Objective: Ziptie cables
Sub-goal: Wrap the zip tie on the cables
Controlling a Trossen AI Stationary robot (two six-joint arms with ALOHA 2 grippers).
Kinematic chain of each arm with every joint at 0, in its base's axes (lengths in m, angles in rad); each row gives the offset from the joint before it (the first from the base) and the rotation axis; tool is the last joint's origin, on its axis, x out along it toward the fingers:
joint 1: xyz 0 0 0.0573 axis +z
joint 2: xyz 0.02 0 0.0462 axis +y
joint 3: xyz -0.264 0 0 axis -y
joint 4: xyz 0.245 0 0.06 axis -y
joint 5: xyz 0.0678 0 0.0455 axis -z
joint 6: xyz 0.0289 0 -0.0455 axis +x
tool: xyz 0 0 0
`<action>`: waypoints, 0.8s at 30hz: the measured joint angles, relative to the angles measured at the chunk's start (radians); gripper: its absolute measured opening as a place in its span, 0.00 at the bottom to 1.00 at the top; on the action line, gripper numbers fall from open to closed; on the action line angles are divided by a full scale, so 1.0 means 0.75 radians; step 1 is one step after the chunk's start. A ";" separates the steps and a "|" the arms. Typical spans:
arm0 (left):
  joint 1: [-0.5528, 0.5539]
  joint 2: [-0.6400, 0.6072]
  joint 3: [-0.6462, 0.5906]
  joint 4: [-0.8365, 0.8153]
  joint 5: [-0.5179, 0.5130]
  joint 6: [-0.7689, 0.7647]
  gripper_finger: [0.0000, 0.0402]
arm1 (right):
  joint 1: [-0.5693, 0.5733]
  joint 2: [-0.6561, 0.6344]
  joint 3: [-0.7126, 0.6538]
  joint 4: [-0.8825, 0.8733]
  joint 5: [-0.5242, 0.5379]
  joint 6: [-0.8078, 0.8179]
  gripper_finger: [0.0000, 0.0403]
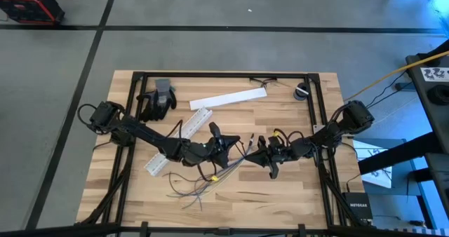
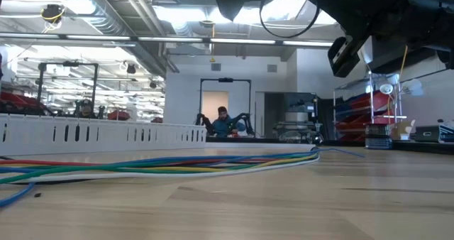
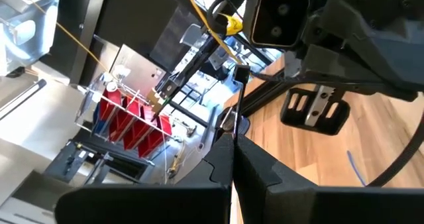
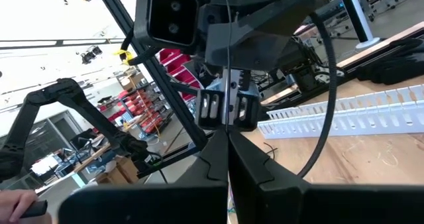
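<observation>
Lay loose on table (image 1: 295,195) near front middle: cables (image 1: 210,181), fanned out below both arms. Hovered over table centre, tip to tip: left gripper (image 1: 231,140), fingers clenched, and right gripper (image 1: 258,150), also clenched. Lay behind left arm: white slotted channel (image 1: 179,140).

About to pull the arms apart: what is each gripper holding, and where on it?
The left gripper and right gripper are each shut on a thin strand stretched between them, one at either end of the span. Cable or ziptie: cannot tell.
</observation>
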 joint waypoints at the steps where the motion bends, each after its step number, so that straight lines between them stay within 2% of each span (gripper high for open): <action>1: 0.000 0.000 0.000 0.000 0.000 0.000 0.00 | 0.000 0.000 0.000 0.000 0.000 0.000 0.00; 24: -0.015 0.000 -0.001 -0.038 0.001 0.012 0.00 | 0.000 0.000 0.000 0.008 0.025 0.012 0.00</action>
